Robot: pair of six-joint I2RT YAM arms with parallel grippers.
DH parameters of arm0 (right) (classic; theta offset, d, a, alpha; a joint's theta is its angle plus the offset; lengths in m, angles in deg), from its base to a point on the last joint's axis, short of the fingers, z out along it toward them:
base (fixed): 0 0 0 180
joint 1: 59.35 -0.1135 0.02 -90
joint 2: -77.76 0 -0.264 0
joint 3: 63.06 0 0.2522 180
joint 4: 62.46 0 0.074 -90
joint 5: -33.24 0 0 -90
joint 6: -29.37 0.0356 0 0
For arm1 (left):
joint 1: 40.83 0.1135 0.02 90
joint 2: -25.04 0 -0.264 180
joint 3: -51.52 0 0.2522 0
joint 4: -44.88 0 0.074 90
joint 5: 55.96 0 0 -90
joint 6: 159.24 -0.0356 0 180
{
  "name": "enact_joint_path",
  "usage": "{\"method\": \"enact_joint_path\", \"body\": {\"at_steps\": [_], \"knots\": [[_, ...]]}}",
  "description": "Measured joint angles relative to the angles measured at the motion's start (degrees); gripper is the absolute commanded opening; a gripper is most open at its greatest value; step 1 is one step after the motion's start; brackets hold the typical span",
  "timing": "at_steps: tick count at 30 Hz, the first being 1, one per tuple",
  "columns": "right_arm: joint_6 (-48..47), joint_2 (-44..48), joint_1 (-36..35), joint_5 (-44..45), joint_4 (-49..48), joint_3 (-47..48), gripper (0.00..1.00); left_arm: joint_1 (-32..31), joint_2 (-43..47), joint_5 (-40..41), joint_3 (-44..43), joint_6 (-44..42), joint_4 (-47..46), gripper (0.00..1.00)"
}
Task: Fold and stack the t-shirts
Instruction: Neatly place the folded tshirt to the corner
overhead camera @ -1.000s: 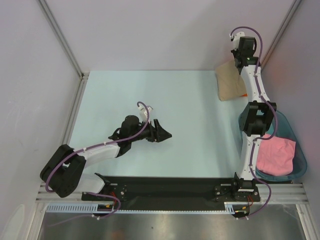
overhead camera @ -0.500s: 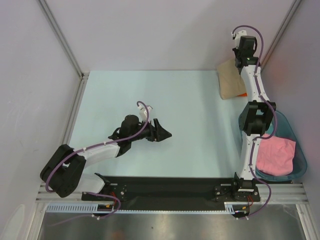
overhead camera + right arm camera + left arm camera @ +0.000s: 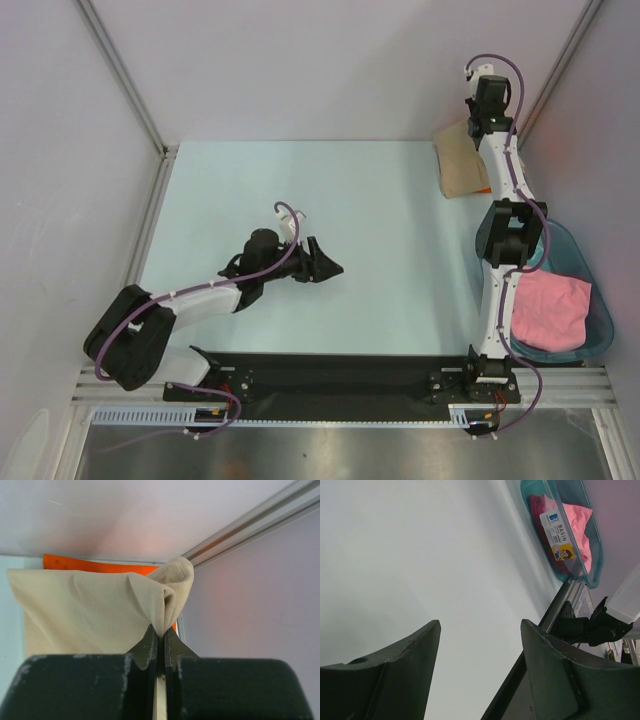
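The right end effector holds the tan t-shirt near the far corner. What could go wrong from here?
1. The right end effector pinches only a small fold of the tan t-shirt, so the cloth may slip out.
2. Pulling may also drag the orange t-shirt lying under it.

A pale mint-green flat tabletop (image 3: 300, 200) sits between plain white panel walls (image 3: 300, 70), joined at the corners by silver aluminium rails (image 3: 122, 75); a brushed grey metal strip (image 3: 350, 455) runs along its near edge
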Motion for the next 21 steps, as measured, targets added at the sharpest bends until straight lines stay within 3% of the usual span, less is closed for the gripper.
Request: {"method": "enact_joint_path", "body": {"at_steps": [21], "knots": [[5.8,-4.6,2.5,4.3,-3.5,1.9,0.0,0.4,-3.2,-0.9,-0.3,1.0,-1.0,0.72]]}}
